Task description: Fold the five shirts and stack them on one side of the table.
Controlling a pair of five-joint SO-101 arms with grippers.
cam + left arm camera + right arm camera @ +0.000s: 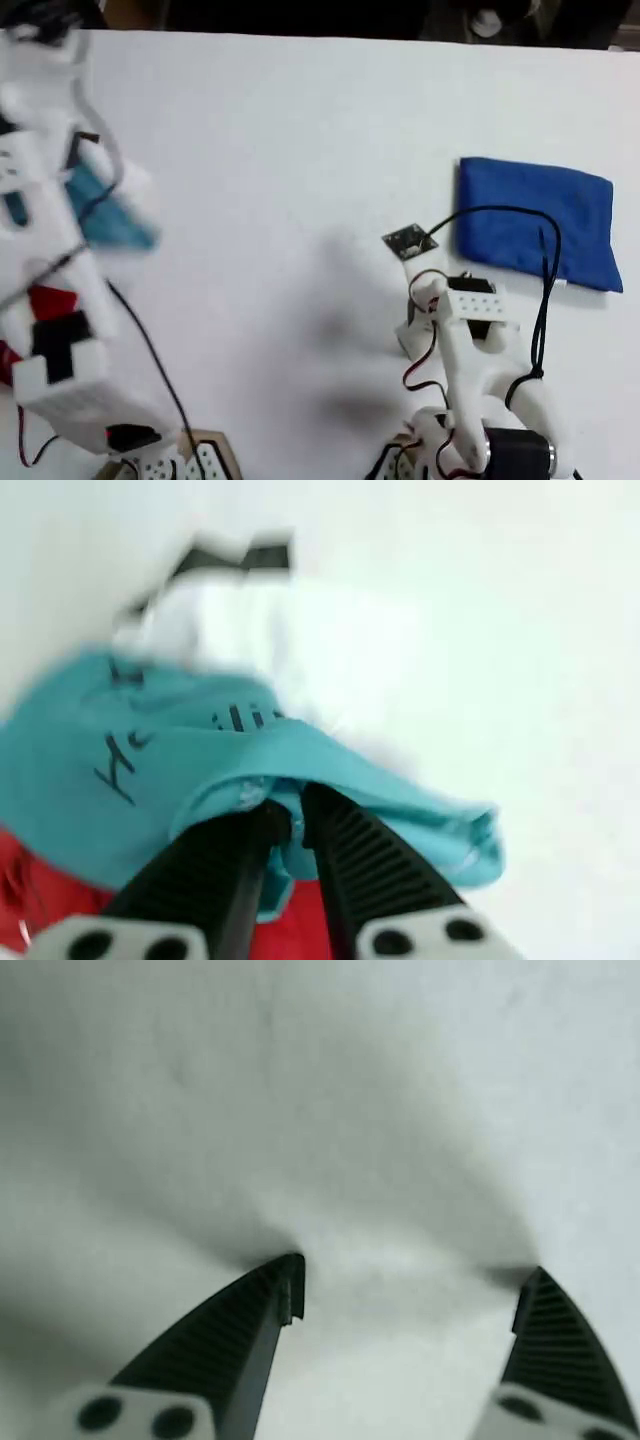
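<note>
overhead, folded blue shirt, wrist views, left end effector pinching teal shirt, right end effector agape

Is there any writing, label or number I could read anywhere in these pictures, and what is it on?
Teal shirt, pinched in the left gripper: dark lettering across the cloth, too blurred to read.
Folded blue shirt: no print visible on the side that shows.
Small dark square part on the table: too small to tell whether it bears any marking.
So there is no text that can be quoted.
</note>
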